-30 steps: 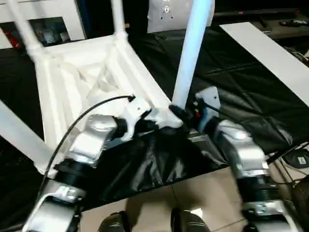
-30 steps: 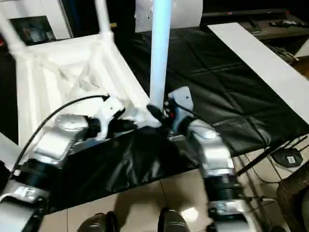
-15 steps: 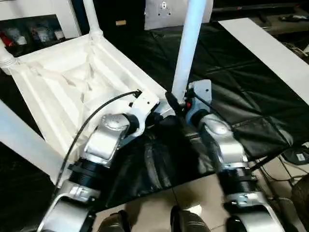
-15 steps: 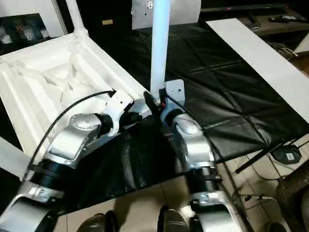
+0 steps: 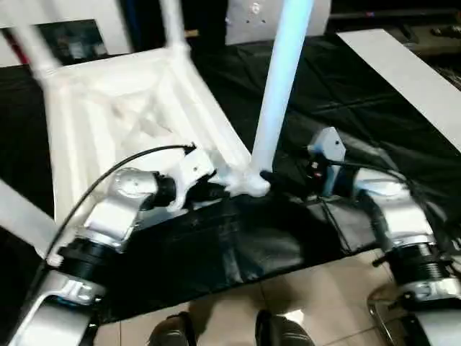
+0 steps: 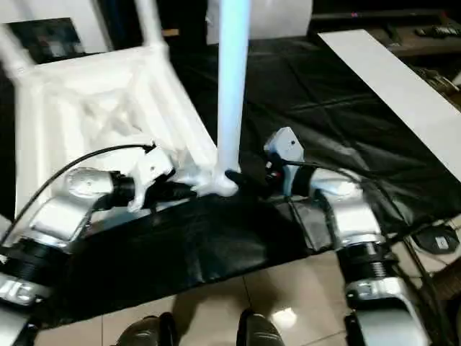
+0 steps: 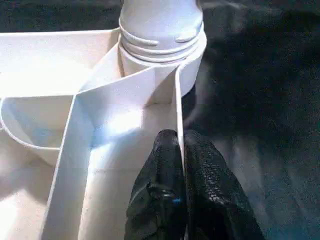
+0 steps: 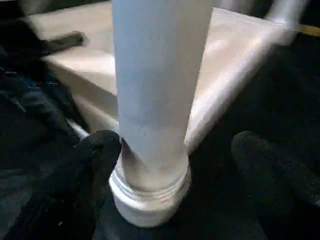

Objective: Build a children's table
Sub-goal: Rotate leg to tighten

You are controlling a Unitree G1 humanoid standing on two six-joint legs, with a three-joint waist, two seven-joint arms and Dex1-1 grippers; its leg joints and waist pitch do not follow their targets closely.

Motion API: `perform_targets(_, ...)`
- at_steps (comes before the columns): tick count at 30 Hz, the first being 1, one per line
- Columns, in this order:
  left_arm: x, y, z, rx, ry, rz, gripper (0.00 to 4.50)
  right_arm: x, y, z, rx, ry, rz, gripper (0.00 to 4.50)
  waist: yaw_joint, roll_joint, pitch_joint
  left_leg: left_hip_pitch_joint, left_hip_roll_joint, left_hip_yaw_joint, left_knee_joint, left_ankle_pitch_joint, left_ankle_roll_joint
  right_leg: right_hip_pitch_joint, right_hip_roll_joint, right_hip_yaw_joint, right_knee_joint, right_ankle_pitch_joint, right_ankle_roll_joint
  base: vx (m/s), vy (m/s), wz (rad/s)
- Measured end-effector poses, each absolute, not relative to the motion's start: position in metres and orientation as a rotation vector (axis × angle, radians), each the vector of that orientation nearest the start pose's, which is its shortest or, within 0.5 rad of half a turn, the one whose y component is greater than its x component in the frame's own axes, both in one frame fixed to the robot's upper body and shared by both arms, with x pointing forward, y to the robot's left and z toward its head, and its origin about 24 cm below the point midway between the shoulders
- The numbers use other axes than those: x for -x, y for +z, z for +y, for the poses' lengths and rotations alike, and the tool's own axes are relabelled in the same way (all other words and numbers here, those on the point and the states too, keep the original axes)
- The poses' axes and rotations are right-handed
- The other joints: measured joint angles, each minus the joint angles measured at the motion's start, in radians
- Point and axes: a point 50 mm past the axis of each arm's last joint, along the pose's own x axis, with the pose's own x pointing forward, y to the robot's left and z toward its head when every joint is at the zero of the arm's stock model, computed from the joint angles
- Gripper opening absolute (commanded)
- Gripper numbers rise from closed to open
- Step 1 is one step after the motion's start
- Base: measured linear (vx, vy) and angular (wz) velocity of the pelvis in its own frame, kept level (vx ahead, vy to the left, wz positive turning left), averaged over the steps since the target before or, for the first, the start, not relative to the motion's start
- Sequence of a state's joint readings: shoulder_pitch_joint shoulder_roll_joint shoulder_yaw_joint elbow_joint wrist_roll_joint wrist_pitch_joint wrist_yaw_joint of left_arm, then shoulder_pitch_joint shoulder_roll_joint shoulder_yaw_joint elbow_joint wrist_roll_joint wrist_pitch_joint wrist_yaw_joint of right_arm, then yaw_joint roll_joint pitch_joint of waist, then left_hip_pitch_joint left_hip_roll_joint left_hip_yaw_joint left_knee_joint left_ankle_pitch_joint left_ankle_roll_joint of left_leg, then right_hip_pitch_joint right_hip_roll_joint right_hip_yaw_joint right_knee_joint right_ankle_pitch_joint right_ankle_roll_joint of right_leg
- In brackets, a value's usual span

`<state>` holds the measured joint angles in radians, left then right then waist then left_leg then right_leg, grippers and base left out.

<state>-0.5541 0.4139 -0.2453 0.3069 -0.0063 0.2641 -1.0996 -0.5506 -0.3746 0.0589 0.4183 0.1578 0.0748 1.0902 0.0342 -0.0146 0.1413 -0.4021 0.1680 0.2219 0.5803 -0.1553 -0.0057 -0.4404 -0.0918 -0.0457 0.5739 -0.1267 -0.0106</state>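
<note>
The children's table (image 5: 122,115) lies upside down on the black sheet-covered workbench, its ribbed underside facing up. A white leg (image 5: 277,86) stands upright in the near corner socket (image 5: 248,182); other legs (image 5: 173,21) rise from the far corners. My left gripper (image 5: 216,191) is shut on the thin rim wall (image 7: 177,100) just beside that socket. My right gripper (image 5: 277,180) stands open at the leg's base (image 8: 150,195). One black finger (image 8: 97,150) is close against the leg and the other finger (image 8: 265,155) is well apart from it.
A long white board (image 5: 403,72) lies on the workbench at the right. The workbench's front edge (image 5: 238,274) runs just in front of my feet (image 5: 277,335) on the tiled floor. A black cable (image 5: 122,166) loops over my left forearm.
My right gripper has opened wider around the leg's base and its arm has swung out to the right. The left gripper keeps its grip. The camera has shifted.
</note>
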Motion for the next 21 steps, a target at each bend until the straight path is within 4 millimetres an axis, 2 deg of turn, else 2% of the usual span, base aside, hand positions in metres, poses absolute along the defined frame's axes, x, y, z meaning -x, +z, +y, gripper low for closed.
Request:
perform_targets(6,-0.311,0.087,0.140,-0.482,-1.342,0.349,0.00,-0.322,0.099,-0.152,0.223,1.305,0.142,3.28,0.019,0.000,0.000,-0.001,-0.001,0.001,0.009,0.000,0.000,0.003,-0.002,0.003,0.002,0.000,0.000,0.000,0.000,0.00)
perform_targets(9,-0.309,0.087,0.143,-0.486,-1.386,0.360,0.00,-0.322,0.103,-0.152,0.223,1.364,0.143,3.16,0.026,-0.001,0.000,-0.001,-0.001,0.001,0.011,0.000,0.000,0.004,-0.002,0.003,0.002,-0.002,0.003,0.000,0.000,0.00)
perform_targets(11,-0.308,0.086,0.143,-0.491,-1.400,0.360,0.00,-0.321,0.102,-0.150,0.225,1.393,0.152,2.85,0.028,-0.002,-0.001,-0.001,0.000,0.001,0.012,0.000,0.000,0.004,-0.002,0.003,0.003,-0.003,0.005,0.000,0.000,0.00)
perform_targets(15,-0.309,0.086,0.144,-0.493,-1.419,0.358,0.00,-0.322,0.102,-0.149,0.216,1.444,0.168,2.66,0.028,-0.003,-0.001,-0.001,0.000,0.002,0.013,0.000,0.000,0.004,-0.002,0.003,0.004,-0.003,0.004,0.000,0.000,0.00)
perform_targets(21,-0.309,0.086,0.145,-0.496,-1.437,0.355,0.00,-0.321,0.102,-0.148,0.216,1.485,0.177,2.03,0.031,-0.004,-0.002,-0.001,0.000,0.002,0.013,0.000,0.000,0.004,-0.002,0.002,0.005,0.001,-0.001,0.000,0.000,0.00)
